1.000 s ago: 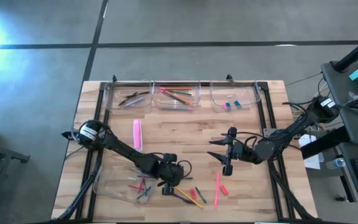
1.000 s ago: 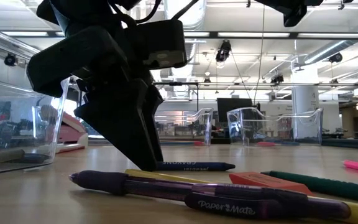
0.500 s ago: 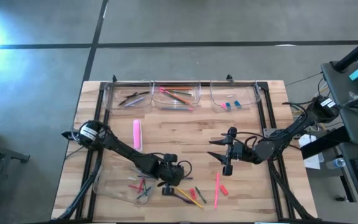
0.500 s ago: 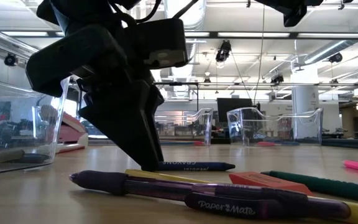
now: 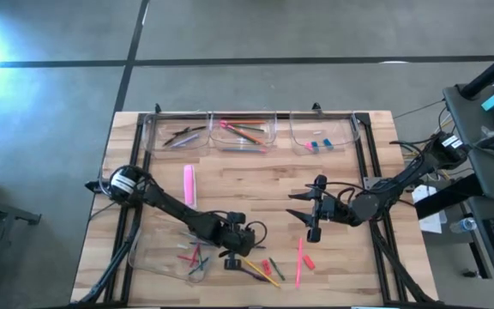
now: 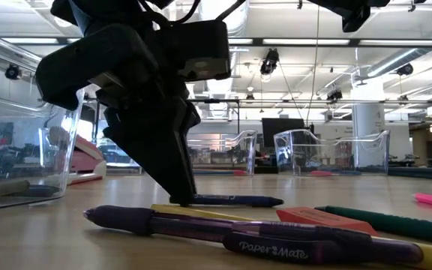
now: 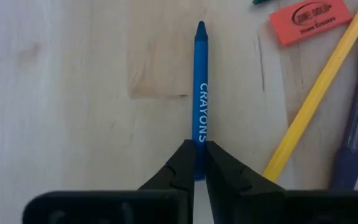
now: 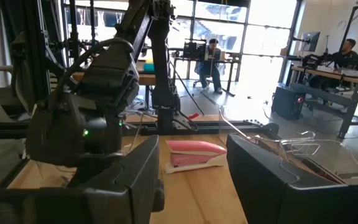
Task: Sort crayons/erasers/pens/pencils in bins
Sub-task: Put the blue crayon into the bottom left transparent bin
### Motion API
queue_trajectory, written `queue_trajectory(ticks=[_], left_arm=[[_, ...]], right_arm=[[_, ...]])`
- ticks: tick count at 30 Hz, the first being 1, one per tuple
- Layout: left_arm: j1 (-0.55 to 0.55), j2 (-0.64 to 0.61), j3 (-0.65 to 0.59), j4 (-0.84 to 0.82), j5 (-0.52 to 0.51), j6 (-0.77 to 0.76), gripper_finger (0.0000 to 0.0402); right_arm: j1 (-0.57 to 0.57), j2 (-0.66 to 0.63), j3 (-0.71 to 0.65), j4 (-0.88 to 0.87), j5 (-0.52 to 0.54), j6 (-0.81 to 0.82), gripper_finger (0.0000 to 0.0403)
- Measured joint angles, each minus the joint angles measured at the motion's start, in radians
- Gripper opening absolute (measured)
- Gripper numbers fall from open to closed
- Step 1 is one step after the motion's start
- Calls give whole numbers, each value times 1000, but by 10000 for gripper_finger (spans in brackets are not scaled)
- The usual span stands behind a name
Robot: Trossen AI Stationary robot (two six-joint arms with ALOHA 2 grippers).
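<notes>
— What changed?
— The left gripper has closed its jaws on the blue crayon, lying on the counter by the yellow pencil.
— Right gripper?
— Above mid-counter, jaws spread, empty.

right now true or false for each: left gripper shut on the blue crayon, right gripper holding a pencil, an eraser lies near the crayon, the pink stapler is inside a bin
1. The left gripper is shut on the blue crayon. True.
2. The right gripper holds a pencil. False: it is open and holds nothing, hovering over the right side of the table.
3. A red eraser lies on the wood near the crayon. True.
4. The pink stapler sits inside a bin. False: it lies on the bare table, short of the far bins.
</notes>
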Motion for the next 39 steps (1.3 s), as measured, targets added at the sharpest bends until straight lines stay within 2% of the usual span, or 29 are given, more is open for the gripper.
queue_trajectory(ticks=[14, 23, 35, 39], left_arm=[[2, -140, 0, -89, -9, 18, 7], [-1, -307, -7, -130, -15, 25, 7], [-58, -563, -15, -416, -8, -14, 6], [-102, -603, -17, -529, -5, -112, 6]], right_arm=[[0, 0, 0, -6, 0, 0, 178], [0, 0, 0, -7, 0, 0, 178], [0, 0, 1, -14, 0, 7, 178], [0, 0, 1, -14, 0, 7, 178]])
